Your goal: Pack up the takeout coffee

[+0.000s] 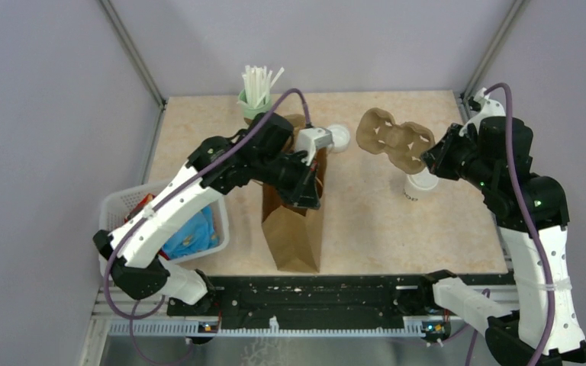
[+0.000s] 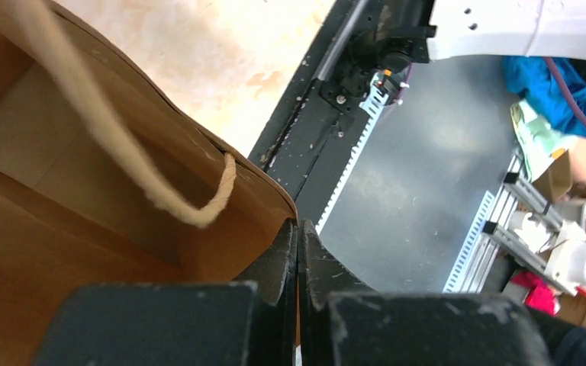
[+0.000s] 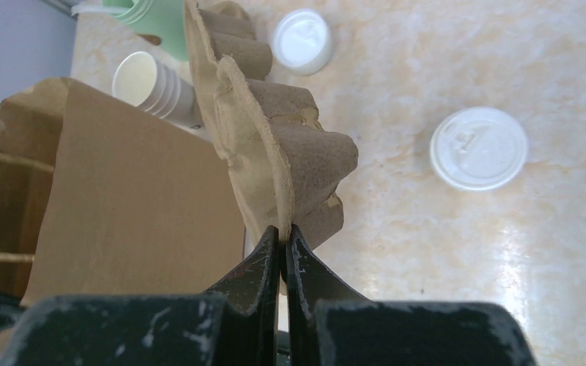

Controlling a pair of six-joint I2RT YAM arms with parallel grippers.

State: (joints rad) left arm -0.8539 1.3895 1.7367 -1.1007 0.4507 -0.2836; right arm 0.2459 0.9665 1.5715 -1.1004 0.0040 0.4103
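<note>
The takeout coffee [image 1: 420,184], a small cream cup with a white lid, stands on the table just below my right gripper [image 1: 429,158]; its lid shows from above in the right wrist view [image 3: 478,147]. My right gripper [image 3: 283,232] is shut on the edge of the brown pulp cup carrier [image 1: 393,137] and holds it up off the table [image 3: 275,145]. My left gripper [image 1: 310,194] is shut on the rim of the brown paper bag [image 1: 294,232]. In the left wrist view my left gripper [image 2: 298,229] pinches the bag wall [image 2: 84,191] beside a rope handle [image 2: 160,191].
A second white lid [image 1: 338,137] lies behind the bag. A stack of lidless paper cups [image 3: 156,88] and a green cup of white straws [image 1: 255,95] stand at the back. A white basket [image 1: 122,206] with packets sits at the left edge.
</note>
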